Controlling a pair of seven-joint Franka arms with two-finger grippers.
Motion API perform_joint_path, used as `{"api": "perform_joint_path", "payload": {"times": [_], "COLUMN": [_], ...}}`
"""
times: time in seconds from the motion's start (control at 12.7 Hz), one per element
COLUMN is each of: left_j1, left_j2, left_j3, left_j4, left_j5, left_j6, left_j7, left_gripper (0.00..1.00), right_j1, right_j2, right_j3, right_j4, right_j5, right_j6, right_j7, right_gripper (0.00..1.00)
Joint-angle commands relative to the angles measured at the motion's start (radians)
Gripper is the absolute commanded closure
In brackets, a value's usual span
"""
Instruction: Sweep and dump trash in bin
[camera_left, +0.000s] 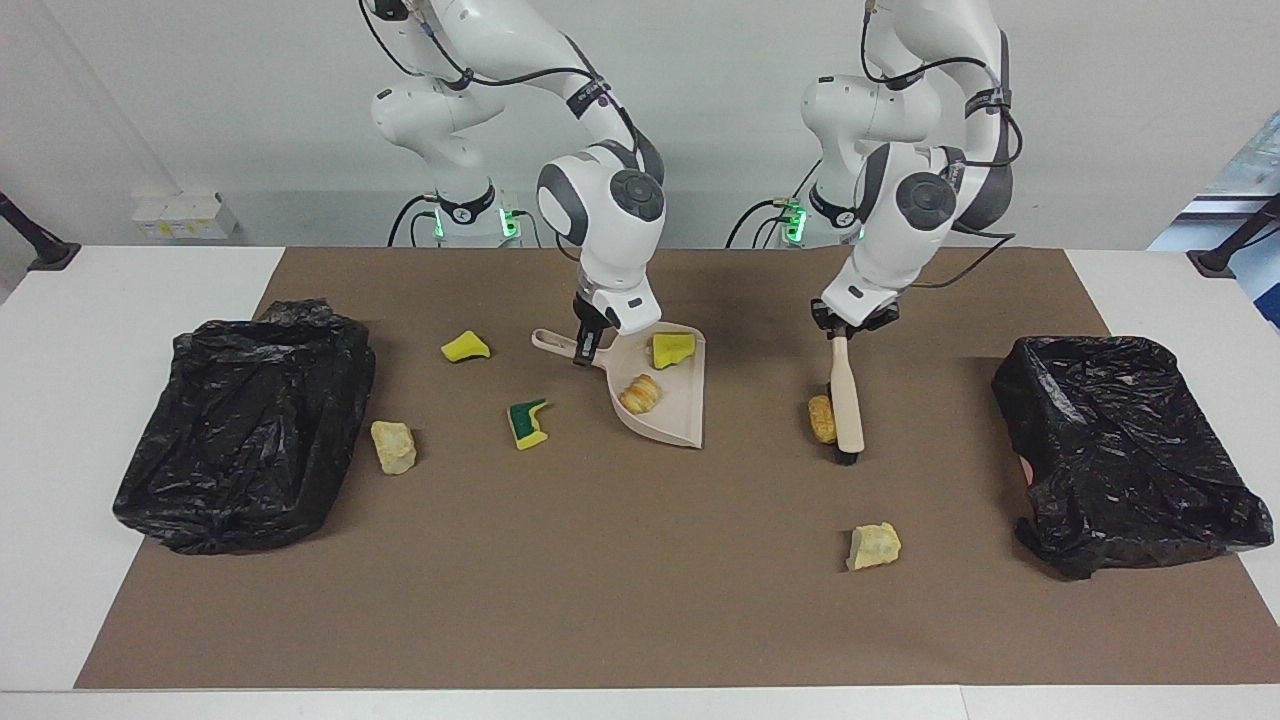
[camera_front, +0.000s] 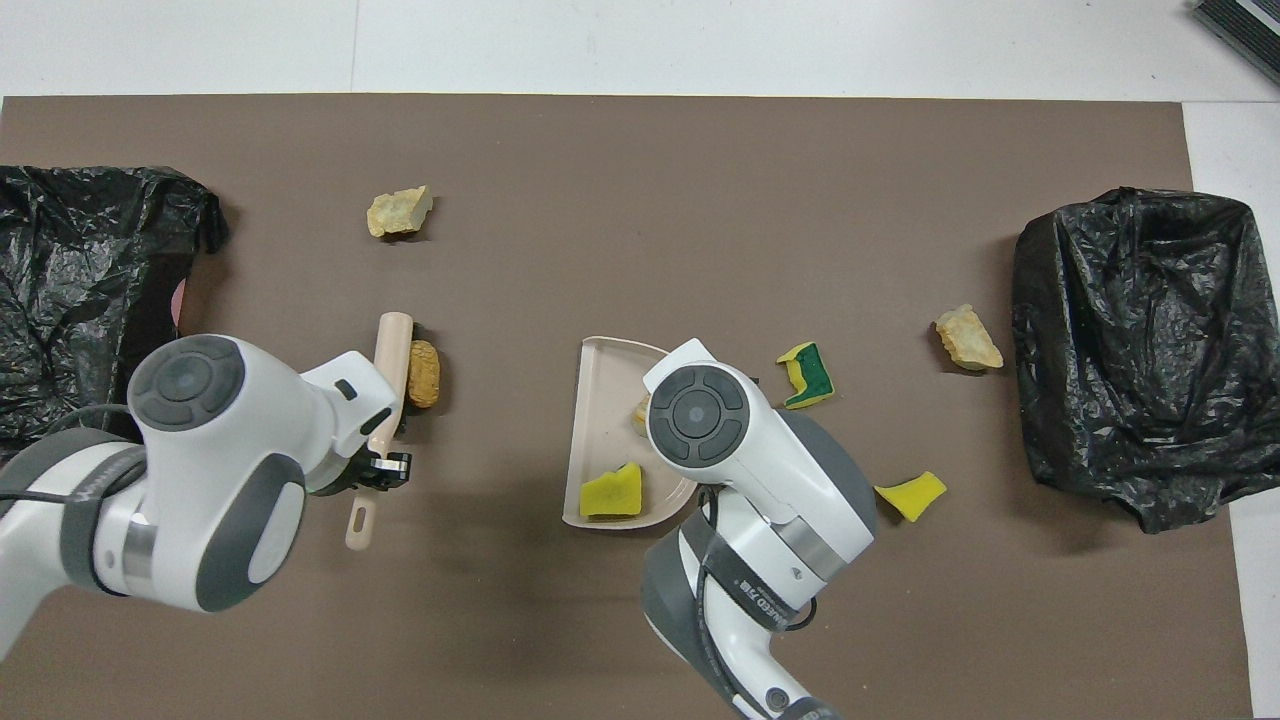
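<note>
Mat (camera_left: 620, 560): brown, covers most of the table; everything I work with lies on it.
Bin one (camera_left: 1125, 450): black-bagged, at my left arm's end of the table.
Bin two (camera_left: 245, 425): black-bagged, at my right arm's end.
Dustpan (camera_left: 675, 405): beige, near the middle of the mat, its open lip facing my left arm's end.
Right gripper (camera_left: 585, 352): my jaws are closed narrow on the dustpan's handle, at the end nearer to me.
Brush (camera_left: 848, 395): beige, bristles down on the mat, between the dustpan and bin one.
Left gripper (camera_left: 845, 325): my jaws are clamped tight on the brush's handle, the brush head pointing away from me.
Bread roll (camera_left: 821, 419): tan-orange, touching the brush's bristle side, toward the dustpan.
Sponge in pan (camera_left: 668, 349): yellow, in the dustpan, by its open lip.
Bread in pan (camera_left: 639, 393): tan-orange, in the dustpan, farther from me than the sponge.
Pale chunk (camera_left: 874, 545): on the mat, farther from me than the brush, well apart from it.
Green sponge (camera_left: 527, 422): green and yellow, beside the dustpan toward bin two.
Yellow wedge (camera_left: 465, 346): nearer to me than the green sponge.
Tan chunk (camera_left: 393, 446): just beside bin two.
</note>
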Motion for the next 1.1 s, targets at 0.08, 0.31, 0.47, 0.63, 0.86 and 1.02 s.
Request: {"api": "perform_joint_path", "payload": {"times": [0.08,0.31,0.47,0.63,0.86,1.02], "left_j1": [-0.166,-0.257,-0.257,-0.234,-0.107,-0.029], "left_j2": [0.001,-0.002,0.001,0.007,0.076,0.119], "left_j3": [0.012,0.01,0.012,0.018,0.019,0.019], "left_j4": [-0.03,-0.016,0.019,0.062,0.138,0.204], "left_j5": [-0.108,-0.208,-0.248,-0.248,-0.226,-0.164], "left_j6": [0.087,0.086,0.066,0.034,0.026,0.011], "left_j7": [-0.097,-0.094,-0.082,-0.083,-0.068,-0.002], "left_gripper": [1.0,1.0,1.0,1.0,1.0,1.0], "right_j1": [0.009,0.009,0.009,0.008,0.008,0.008], "right_j2": [0.02,0.02,0.02,0.02,0.02,0.02], "right_j3": [0.001,0.001,0.001,0.001,0.001,0.001], "right_j4": [-0.012,-0.015,-0.015,-0.015,-0.015,-0.015], "right_j5": [0.0,0.0,0.0,0.0,0.0,0.0], "right_j6": [0.064,0.064,0.064,0.062,0.062,0.062], "right_j7": [0.049,0.049,0.048,0.048,0.048,0.048], "right_gripper": [1.0,1.0,1.0,1.0,1.0,1.0]}}
